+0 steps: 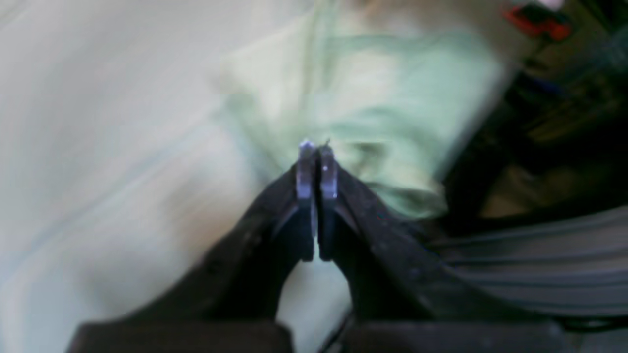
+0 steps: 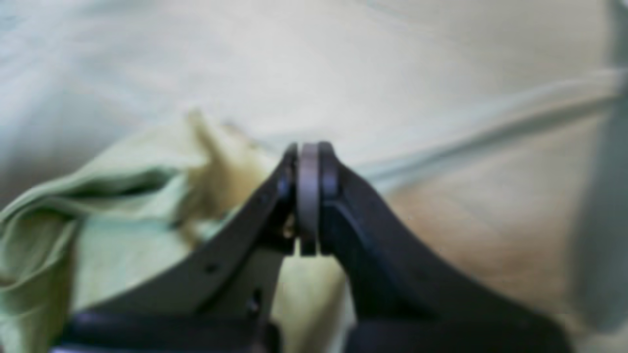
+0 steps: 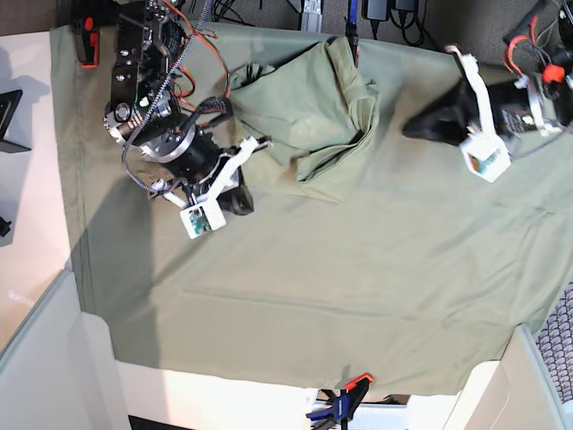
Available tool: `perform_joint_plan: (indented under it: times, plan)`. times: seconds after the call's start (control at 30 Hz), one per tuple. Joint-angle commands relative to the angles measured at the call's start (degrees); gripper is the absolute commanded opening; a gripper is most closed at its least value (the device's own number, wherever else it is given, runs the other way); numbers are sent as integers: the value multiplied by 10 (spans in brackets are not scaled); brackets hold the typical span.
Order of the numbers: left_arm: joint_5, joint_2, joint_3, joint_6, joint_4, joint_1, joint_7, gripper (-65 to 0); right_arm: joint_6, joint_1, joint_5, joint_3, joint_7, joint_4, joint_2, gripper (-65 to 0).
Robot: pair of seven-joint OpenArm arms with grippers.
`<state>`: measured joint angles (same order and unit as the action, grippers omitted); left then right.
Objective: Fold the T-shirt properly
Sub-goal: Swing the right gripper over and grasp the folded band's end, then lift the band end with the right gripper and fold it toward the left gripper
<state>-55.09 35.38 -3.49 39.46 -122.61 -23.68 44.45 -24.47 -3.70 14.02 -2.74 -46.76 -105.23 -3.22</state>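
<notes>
The T-shirt [image 3: 304, 112] lies bunched and partly folded on the green tablecloth [image 3: 358, 269] near the far edge. My right gripper [image 3: 240, 202] is just off the shirt's near left corner. In the right wrist view its jaws [image 2: 308, 147] are shut, and the shirt [image 2: 98, 211] lies left of and under them, with no cloth seen between the tips. My left gripper [image 3: 412, 128] hovers to the right of the shirt, apart from it. In the blurred left wrist view it [image 1: 316, 147] is shut on nothing, with the shirt [image 1: 392, 98] just beyond.
An orange clamp [image 3: 87, 40] holds the cloth at the far left corner, and another clamp [image 3: 345, 403] grips the near edge. A red clamp [image 1: 537, 22] shows past the shirt. Cables [image 3: 385, 13] hang along the far edge.
</notes>
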Motion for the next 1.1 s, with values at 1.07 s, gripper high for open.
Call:
perform_joint_plan:
  times: [1.07]
  plan:
    - [203,-54,179,5,50,12,-149,-650,-2,-168,-89,14,97,216,57,-650]
